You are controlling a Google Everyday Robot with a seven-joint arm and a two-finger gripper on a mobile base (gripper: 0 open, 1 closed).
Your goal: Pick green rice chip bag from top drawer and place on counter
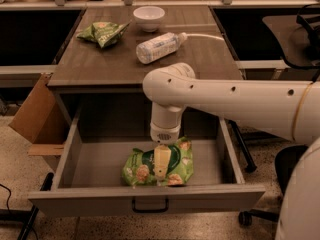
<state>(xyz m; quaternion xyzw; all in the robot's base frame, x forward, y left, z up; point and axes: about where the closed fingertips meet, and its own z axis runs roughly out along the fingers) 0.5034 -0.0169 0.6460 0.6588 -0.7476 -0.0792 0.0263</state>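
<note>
Arm (225,94), thick and white, reaches in from 3 o'clock and bends down into the drawer (70,154), which stands open at 6 o'clock of the counter (100,66). The bag (180,165) lies flat on the drawer floor near the front wall, not lifted. On the counter sit a bottle (157,46) near centre, a green packet (102,33) at 10 o'clock and a bowl (149,18) at 12. The gripper (161,170) points straight down at the bag's middle; whether it has closed on the bag I cannot tell. By my reading only the reach is done, and the lift and placing on the counter remain.

One high frontal view, angled down, close, end effector (160,176) in top drawer (95,165)
</note>
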